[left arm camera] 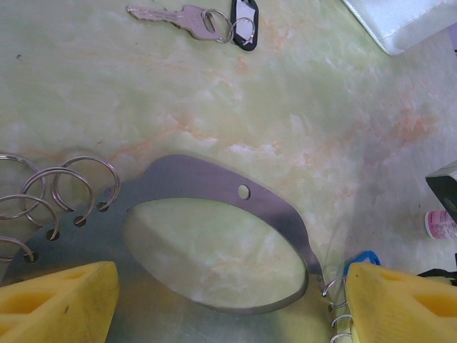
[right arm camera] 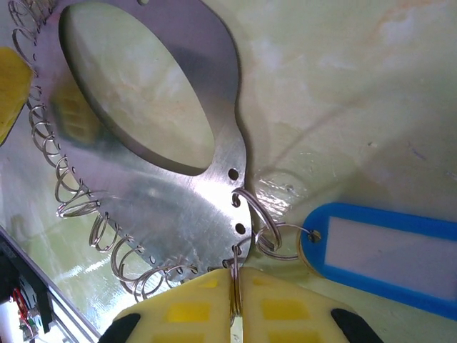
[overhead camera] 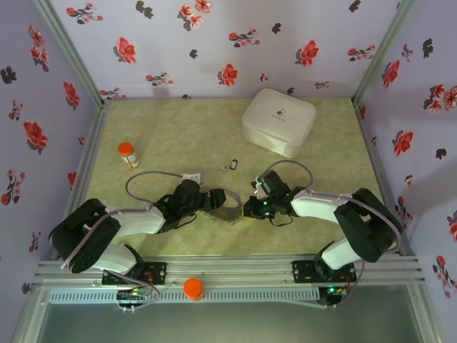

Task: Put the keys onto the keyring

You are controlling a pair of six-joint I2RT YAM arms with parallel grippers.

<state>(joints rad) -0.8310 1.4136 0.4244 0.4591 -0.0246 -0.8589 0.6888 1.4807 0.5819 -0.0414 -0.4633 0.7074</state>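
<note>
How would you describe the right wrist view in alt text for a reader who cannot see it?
The right gripper, shut, pinches a wire ring threaded through a hole in the flat metal keyring. A blue key tag lies beside it on its own small ring.

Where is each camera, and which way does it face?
Top external: high behind the robot, looking down on the table; left arm, right arm show.
Left wrist: low, facing the keyring; left gripper open.
Right wrist: close above the keyring; right gripper shut on a wire ring.
Shared: both wrist views show the keyring and blue tag.
</note>
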